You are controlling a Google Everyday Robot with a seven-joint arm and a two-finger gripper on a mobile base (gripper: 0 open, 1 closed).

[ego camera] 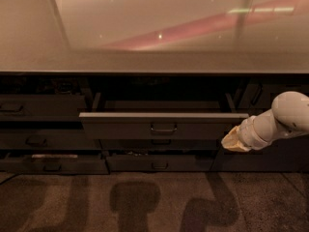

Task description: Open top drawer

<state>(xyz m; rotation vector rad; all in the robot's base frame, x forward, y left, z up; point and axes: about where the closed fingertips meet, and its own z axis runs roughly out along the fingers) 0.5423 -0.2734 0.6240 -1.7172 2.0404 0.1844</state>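
Note:
The top drawer [120, 127] is the wide dark grey front in the middle, under the counter. It stands pulled out a little, with its pale top rim showing. Its rounded pull handle [163, 128] sits at the centre of the front. My gripper [231, 140] is at the right, at the end of the white arm [280, 121]. It is just beyond the drawer's right end, slightly below the front's lower corner, and apart from the handle.
A pale glossy countertop [154, 37] spans the top. Narrower dark drawer fronts stack at the left [41, 108] and below the middle drawer [159, 163]; the bottom left one [53, 162] is ajar. Dark speckled floor [154, 202] lies in front.

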